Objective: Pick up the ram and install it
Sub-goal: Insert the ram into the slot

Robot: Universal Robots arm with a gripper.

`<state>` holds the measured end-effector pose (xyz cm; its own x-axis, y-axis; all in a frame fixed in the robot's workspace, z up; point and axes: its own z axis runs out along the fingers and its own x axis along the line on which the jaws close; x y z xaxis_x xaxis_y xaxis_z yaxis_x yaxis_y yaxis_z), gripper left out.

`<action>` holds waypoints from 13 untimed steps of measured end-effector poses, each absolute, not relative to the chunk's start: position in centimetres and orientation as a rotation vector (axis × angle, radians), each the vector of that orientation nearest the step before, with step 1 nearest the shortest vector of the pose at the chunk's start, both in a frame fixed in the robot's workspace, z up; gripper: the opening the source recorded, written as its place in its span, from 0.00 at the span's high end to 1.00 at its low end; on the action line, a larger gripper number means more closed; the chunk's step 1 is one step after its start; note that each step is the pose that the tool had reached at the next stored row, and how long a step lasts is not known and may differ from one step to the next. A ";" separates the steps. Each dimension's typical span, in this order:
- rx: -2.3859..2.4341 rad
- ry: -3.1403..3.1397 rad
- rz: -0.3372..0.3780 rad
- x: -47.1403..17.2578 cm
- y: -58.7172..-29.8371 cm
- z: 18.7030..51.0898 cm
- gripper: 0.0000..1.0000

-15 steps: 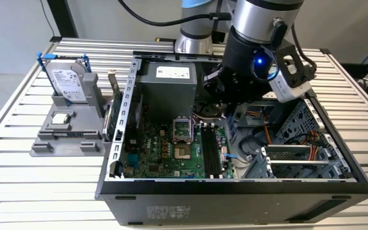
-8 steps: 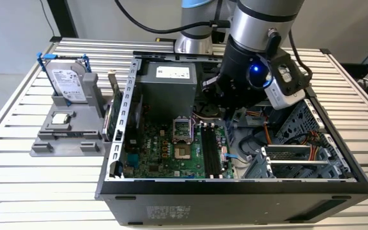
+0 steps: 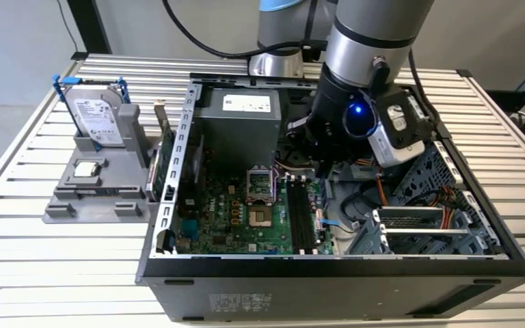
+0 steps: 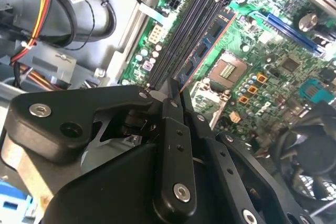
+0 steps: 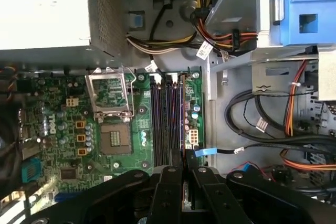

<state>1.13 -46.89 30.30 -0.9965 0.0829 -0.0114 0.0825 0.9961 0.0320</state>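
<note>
A: End effector [image 4: 176,93] – state?

B: Closed down to a sliver in both wrist views. The black fingers [image 5: 167,192] pinch the ram [image 4: 207,45] by its edge.

A: Where's the ram vs. the board?

B: Inside the PC case [image 3: 335,280], over the motherboard [image 5: 63,129]. It runs lengthwise along the black slots [image 5: 163,119]. In the first wrist view it's a thin edge-on line by the slot nearest the grey case floor. The CPU socket [image 5: 113,140] sits on the slots' other side.

A: Seated?

B: Can't tell; contact w/ a slot isn't clear.

A: Anything else?

B: In the exterior view the arm [image 3: 372,41] reaches down into the case. On that view's left, a grey holder [image 3: 98,201] on the table [image 3: 62,273] carries a hard drive [image 3: 93,116] standing upright.
</note>
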 end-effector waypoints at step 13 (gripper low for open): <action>0.104 3.127 0.047 2.5 -46.8 27.9 1.00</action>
